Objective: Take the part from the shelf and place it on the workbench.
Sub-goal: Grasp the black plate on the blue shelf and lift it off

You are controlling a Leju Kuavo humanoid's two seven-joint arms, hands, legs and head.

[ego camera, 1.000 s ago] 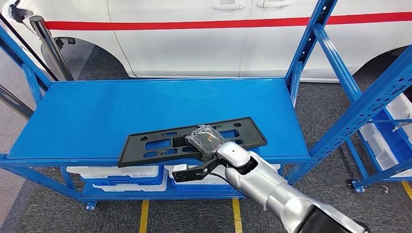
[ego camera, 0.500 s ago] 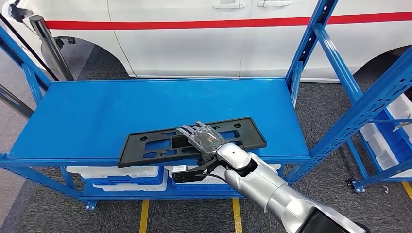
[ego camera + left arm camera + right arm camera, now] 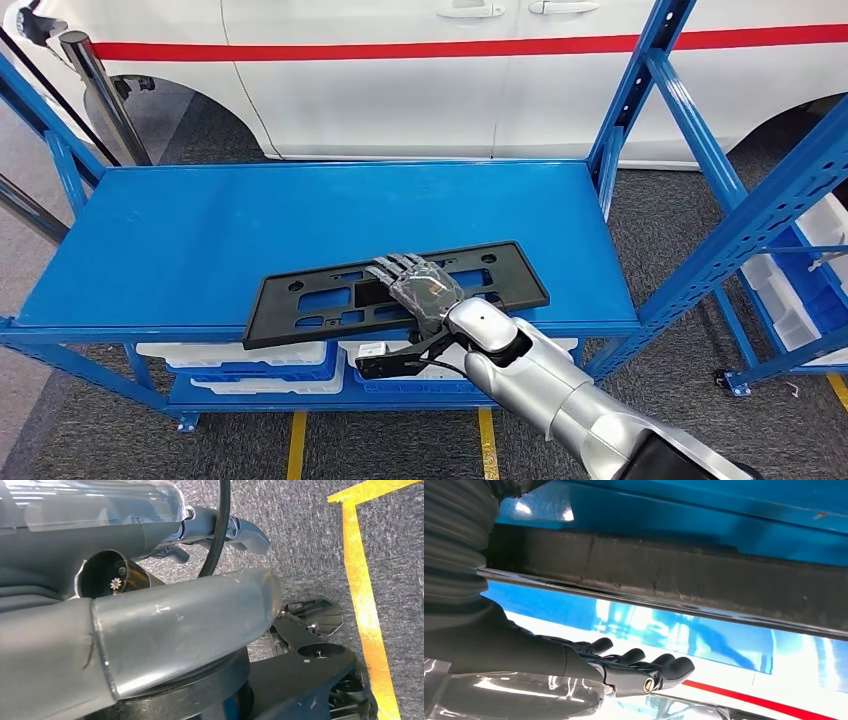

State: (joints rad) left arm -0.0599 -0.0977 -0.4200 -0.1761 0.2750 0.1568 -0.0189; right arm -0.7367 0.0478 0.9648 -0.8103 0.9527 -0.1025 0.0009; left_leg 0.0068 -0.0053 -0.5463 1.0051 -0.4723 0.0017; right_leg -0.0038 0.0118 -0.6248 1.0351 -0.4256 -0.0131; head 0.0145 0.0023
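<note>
One flat black plastic part (image 3: 395, 290), a long plate with rectangular cut-outs, lies near the front edge of the smooth blue metal table (image 3: 200, 230). The right hand (image 3: 415, 285) rests above its middle, fingers (image 3: 664, 666) stretched out straight and apart, gripping nothing. The right wrist view adds the part's rough dark edge (image 3: 674, 580). The left wrist view looks onto grey carpet; I cannot tell the left hand's state.

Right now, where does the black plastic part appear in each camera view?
Head view: the black part lies along the front edge of the blue shelf, under the right hand.
Left wrist view: not in it.
Right wrist view: a dark band beside the hand.
Shared landmark: the blue shelf.
</note>
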